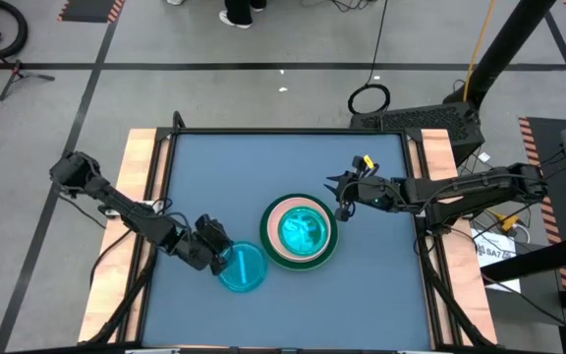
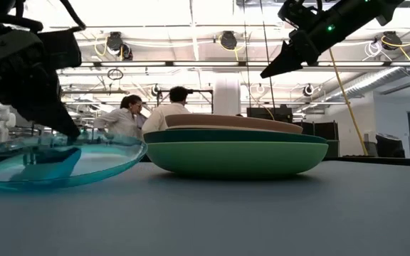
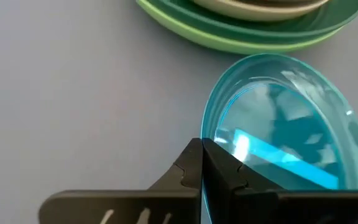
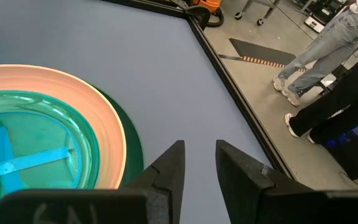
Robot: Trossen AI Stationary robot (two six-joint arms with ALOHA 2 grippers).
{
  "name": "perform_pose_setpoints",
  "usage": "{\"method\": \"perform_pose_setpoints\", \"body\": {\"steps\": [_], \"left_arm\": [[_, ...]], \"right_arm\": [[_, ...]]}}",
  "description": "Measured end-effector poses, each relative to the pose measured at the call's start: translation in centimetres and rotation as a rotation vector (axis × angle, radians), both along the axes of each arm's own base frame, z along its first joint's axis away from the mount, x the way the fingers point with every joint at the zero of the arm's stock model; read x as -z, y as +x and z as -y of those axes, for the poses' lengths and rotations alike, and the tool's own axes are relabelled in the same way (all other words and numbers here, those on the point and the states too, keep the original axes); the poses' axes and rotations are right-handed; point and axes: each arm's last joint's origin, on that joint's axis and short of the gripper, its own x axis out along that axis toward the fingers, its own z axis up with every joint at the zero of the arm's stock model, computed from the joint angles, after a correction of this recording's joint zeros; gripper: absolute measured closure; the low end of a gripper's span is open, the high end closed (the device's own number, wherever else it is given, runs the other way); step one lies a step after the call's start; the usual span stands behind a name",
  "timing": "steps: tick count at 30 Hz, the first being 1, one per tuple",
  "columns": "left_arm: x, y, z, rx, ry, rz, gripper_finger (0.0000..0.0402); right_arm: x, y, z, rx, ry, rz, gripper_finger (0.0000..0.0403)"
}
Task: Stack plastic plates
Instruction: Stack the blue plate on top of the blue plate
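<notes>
Your stack [image 1: 301, 232] sits mid-counter, nearly complete; only the loose cyan plate [image 1: 243, 266] remains beside it toward the front edge, rim pinched by the left gripper [image 1: 216, 258], while the right gripper [image 1: 342, 200] hovers, fingers slightly parted, empty.

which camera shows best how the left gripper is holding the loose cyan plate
The left wrist view: the left gripper is shut on the cyan plate rim. The high view shows only the grip's place, the low view shows the plate edge-on, and the right wrist view barely shows it.
</notes>
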Motion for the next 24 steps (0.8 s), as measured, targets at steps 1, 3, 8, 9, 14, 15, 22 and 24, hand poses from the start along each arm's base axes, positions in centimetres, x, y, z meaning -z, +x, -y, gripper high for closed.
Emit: {"method": "perform_pose_setpoints", "body": {"steps": [1,3,8,9,14,15,22,24], "left_arm": [[-0.2,-0.1,-0.1,0.000,-0.002,0.005,0.0397],[-0.6,-0.3,-0.2,-0.001,-0.006,0.012,0.0397],[-2.6,-0.6,-0.5,-0.020,0.030,0.019,0.0398],[-3.2,-0.6,-0.5,-0.024,0.045,0.020,0.0398],[-6.4,0.2,-0.2,-0.009,0.100,0.035,0.0398],[-7.0,0.3,-0.1,-0.003,0.109,0.039,0.0398],[-11.5,1.2,0.3,0.046,0.144,0.079,0.0398],[-12.7,1.6,0.1,0.038,0.151,0.103,0.0398]], "right_arm": [[0.0,0.0,0.0,0.000,0.000,0.000,0.0316],[0.0,0.0,0.0,0.000,0.000,0.000,0.0316],[0.0,0.0,0.0,0.000,0.000,0.000,0.0316],[0.0,0.0,0.0,0.000,0.000,0.000,0.0316],[0.0,0.0,0.0,0.000,-0.001,-0.001,0.0316],[0.0,0.0,0.0,-0.001,-0.001,-0.001,0.0316],[0.0,0.0,0.0,-0.001,-0.002,-0.004,0.0316],[0.0,0.0,0.0,-0.002,-0.002,-0.004,0.0316]]}}
